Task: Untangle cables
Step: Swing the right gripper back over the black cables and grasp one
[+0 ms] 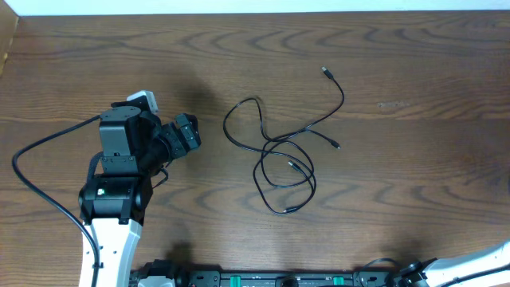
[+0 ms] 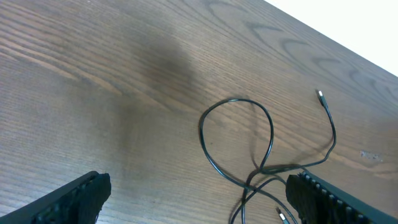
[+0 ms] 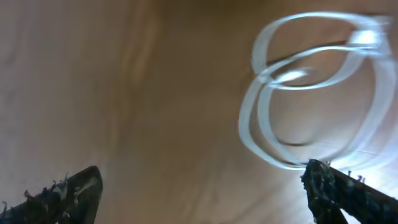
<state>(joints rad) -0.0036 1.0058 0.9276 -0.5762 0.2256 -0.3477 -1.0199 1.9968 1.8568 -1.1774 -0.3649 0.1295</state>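
Note:
Thin black cables [image 1: 280, 139] lie tangled in crossing loops at the middle of the wooden table, with small plug ends spread to the right. My left gripper [image 1: 187, 131] hovers just left of them, open and empty. In the left wrist view one black loop [image 2: 272, 132] lies ahead, between the wide-apart fingers of the left gripper [image 2: 199, 190]. The right wrist view is blurred. It shows a white cable [image 3: 247, 118] coiled in loops at upper right, close to the right fingertip. The right gripper [image 3: 202, 177] is open, with nothing between its fingers. It does not show in the overhead view.
The left arm's thick black cable [image 1: 40, 183] trails over the table's left side. A rail with the arm bases [image 1: 263, 279] runs along the front edge. Part of the right arm [image 1: 478, 263] shows at the bottom right corner. The table's far edge [image 1: 255, 11] is at the top.

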